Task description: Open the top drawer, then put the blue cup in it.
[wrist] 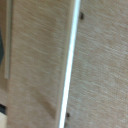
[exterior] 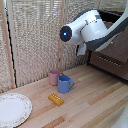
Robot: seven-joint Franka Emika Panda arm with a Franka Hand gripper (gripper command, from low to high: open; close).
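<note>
End effector partly visible, grip state unclear, blue cup upright touching pink mug, contents unseen

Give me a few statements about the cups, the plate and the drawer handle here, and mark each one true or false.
1. The blue cup stands beside the pink cup. True.
2. The blue cup lies tipped on its side. False: it stands upright.
3. A yellow block lies on the wooden table. True.
4. The yellow block sits on the plate. False: it lies on the table, apart from the plate.
5. The wrist view shows a silver bar handle close up. True.
</note>
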